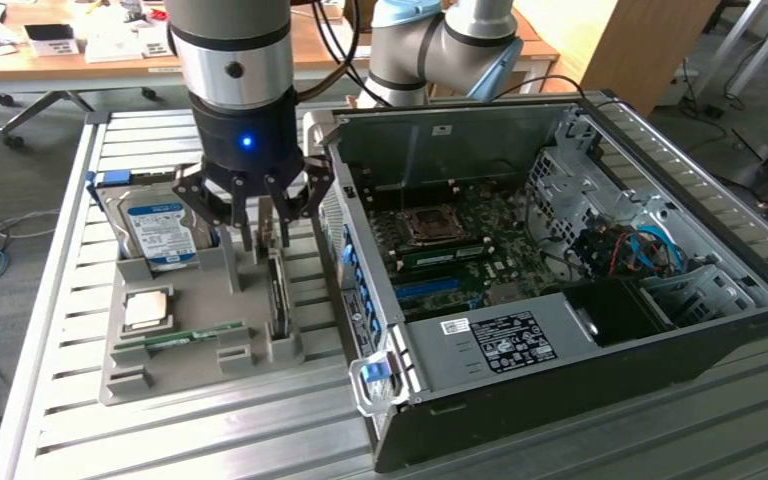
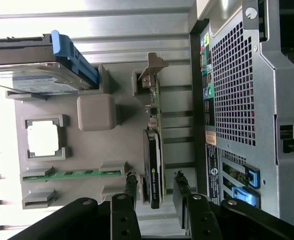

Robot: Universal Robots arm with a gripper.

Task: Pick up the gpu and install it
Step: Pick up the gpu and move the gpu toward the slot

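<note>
Gpu (image 2: 154, 150) pick: stock before you, largest first.
Computer case (image 1: 518, 420): side open, lying at the exterior view's right.
Grey tray (image 1: 184, 375): just beside the case.
Hard drive (image 1: 157, 230): upright in a tray slot.
Gpu: on edge in the tray slot nearest the case. Your gripper (image 2: 155, 191) straddles the cooler end, fingers apart, one each side, not yet pinching. Likely stiff, light and fragile; best gripped across the cooler and board back, clear of the connector edge.
Processor (image 1: 144, 308): flat in the tray; memory stick: on edge in the tray.
</note>
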